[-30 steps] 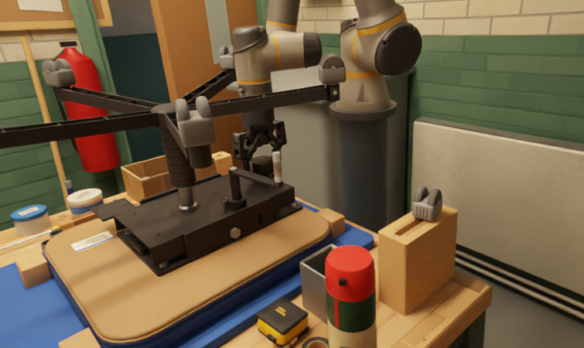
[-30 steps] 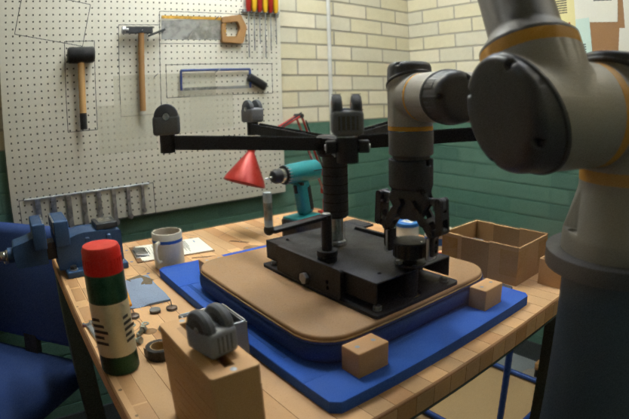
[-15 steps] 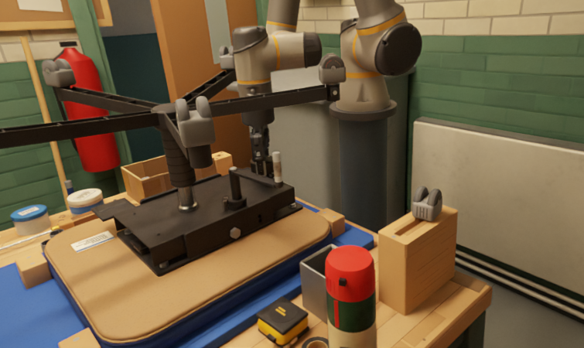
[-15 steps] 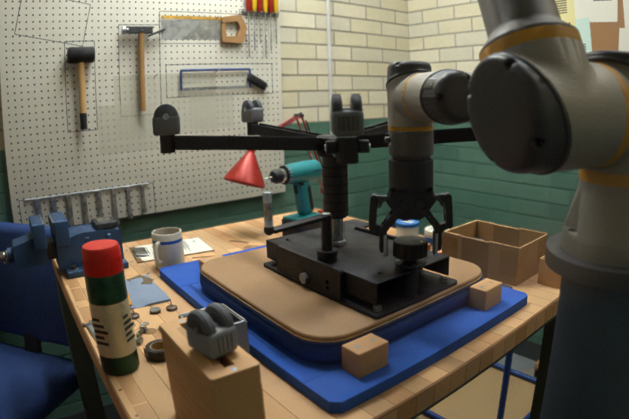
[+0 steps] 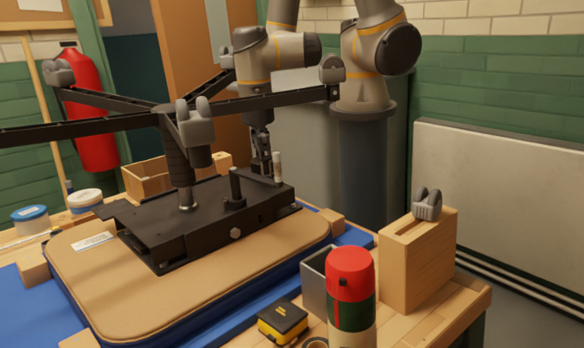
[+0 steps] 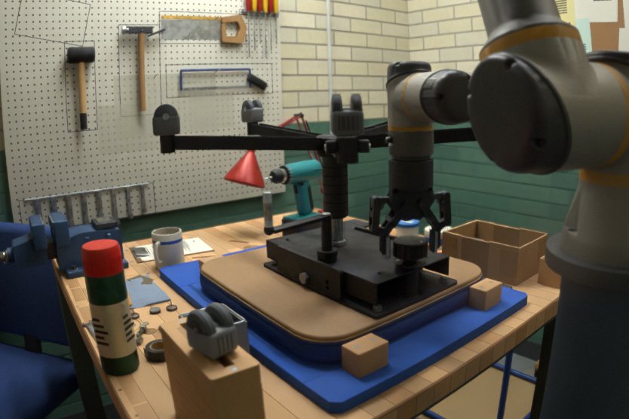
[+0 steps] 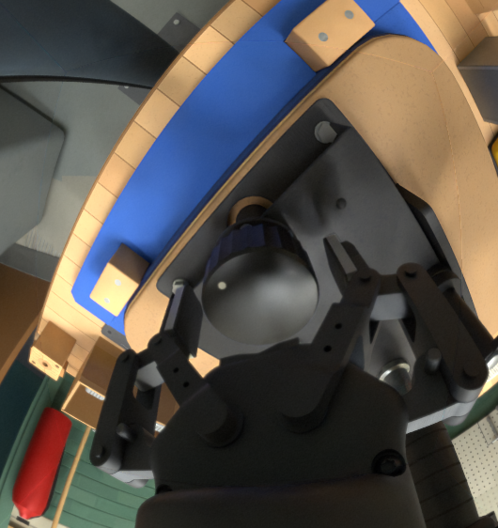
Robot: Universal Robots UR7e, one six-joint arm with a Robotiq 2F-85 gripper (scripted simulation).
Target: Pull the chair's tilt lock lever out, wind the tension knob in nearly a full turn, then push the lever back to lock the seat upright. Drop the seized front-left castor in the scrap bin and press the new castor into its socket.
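The black tension knob (image 6: 410, 247) (image 7: 259, 294) stands on the far side of the upturned chair's black seat mechanism (image 5: 207, 214) (image 6: 355, 264). My gripper (image 6: 409, 244) (image 7: 263, 285) hangs open straight above the knob, with a finger on either side of it, and holds nothing. The tilt lock lever (image 5: 255, 176) (image 6: 294, 224) with its pale grip (image 5: 277, 166) sticks out from the mechanism. A grey castor (image 5: 194, 123) (image 6: 347, 117) sits on the nearest arm of the chair base. The new castor (image 5: 427, 204) (image 6: 210, 329) rests on a wooden block (image 5: 417, 255).
The chair's base arms (image 5: 90, 117) (image 6: 239, 141) spread at gripper-wrist height around me. A cardboard box (image 5: 155, 175) (image 6: 495, 247) stands behind the seat, a grey bin (image 5: 313, 281) and a red-capped spray can (image 5: 350, 298) (image 6: 108, 305) in front.
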